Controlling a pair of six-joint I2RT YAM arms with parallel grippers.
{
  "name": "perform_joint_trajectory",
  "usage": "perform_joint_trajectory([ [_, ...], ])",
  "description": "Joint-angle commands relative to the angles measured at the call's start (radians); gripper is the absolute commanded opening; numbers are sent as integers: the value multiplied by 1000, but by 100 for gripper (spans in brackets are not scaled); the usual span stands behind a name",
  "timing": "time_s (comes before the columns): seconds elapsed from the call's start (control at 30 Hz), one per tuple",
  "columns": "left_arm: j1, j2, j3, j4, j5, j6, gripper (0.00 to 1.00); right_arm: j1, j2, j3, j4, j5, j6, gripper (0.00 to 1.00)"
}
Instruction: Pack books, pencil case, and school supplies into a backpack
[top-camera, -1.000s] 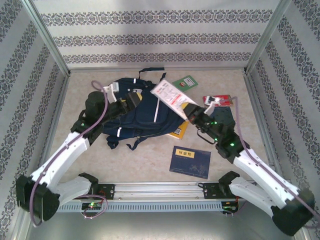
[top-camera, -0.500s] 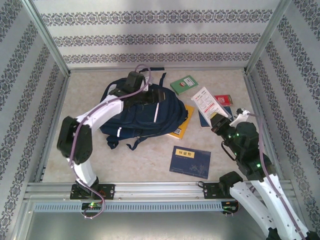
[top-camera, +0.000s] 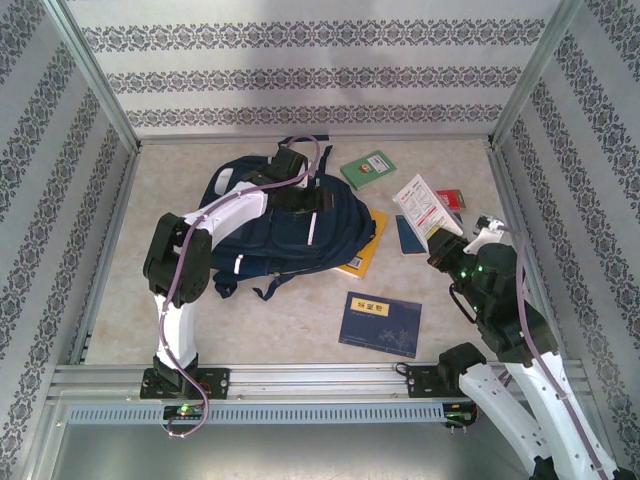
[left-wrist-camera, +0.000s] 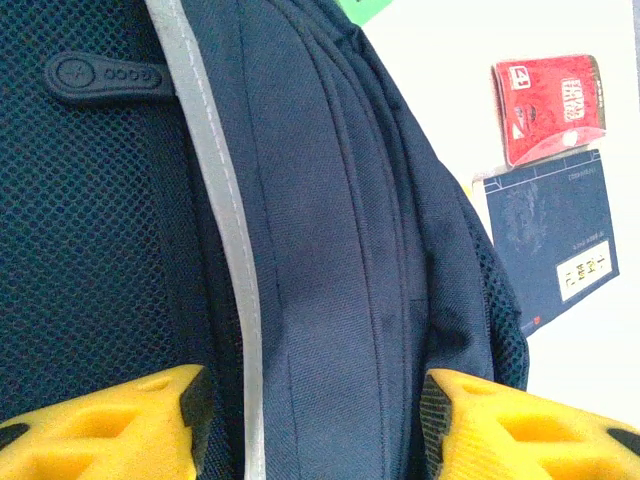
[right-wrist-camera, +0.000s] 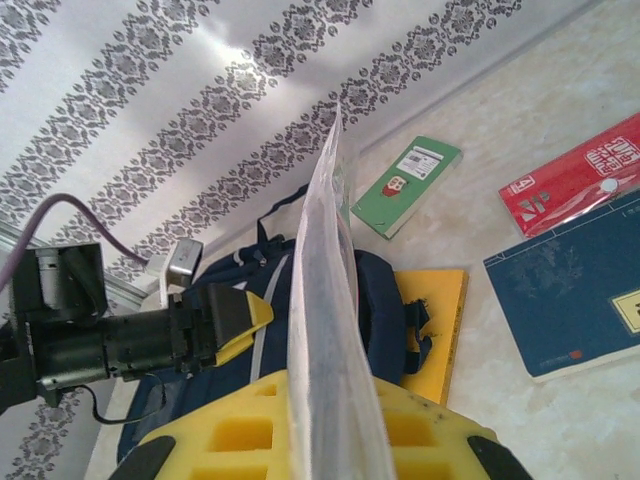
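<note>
The dark navy backpack (top-camera: 285, 238) lies flat on the table (top-camera: 280, 325), left of centre, with its straps trailing toward the near edge. No open mouth can be made out from above. The left gripper (left-wrist-camera: 312, 400) is over its upper part. Its jaws stand roughly half open, astride a raised ridge of navy fabric beside the grey stripe, with nothing yet clamped; whether the pads touch the cloth cannot be told. The right gripper (right-wrist-camera: 318, 425) is held above the table's right side, well apart from the bag. It is closed on the lower edge of the white packet with red print (top-camera: 424, 203), which stands upright from its fingers. One navy book (top-camera: 381, 323) lies near the front edge, and a second (top-camera: 409, 234) lies beneath the raised packet. The orange-yellow paperback (top-camera: 364, 256) is partly tucked under the bag's right side. The red booklet (top-camera: 451, 198) and green booklet (top-camera: 366, 168) lie beyond, unpacked. The step in hand appears to be securing the bag so the packet can go in. To do it well, the left jaws should pinch one layer of the ridge, not the whole thickness, and lift it to open a gap. The dark zip pull (left-wrist-camera: 100, 77) nearby suggests the zip may need attention first. The right arm should wait until a clear opening shows, then feed the packet in edge first.
</note>
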Motion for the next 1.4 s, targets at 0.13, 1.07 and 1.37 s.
perform_joint_trajectory([
  [0.13,-28,56,59,18,69,-10,52,-32,65,-9,96,-39,-13,8],
  [1.07,33,-82,192,-247,-9,156,0,-167,242,156,-61,-309,65,17],
  [1.37,71,-272,213,-333,6,246,0,-171,275,258,-190,-531,40,15],
])
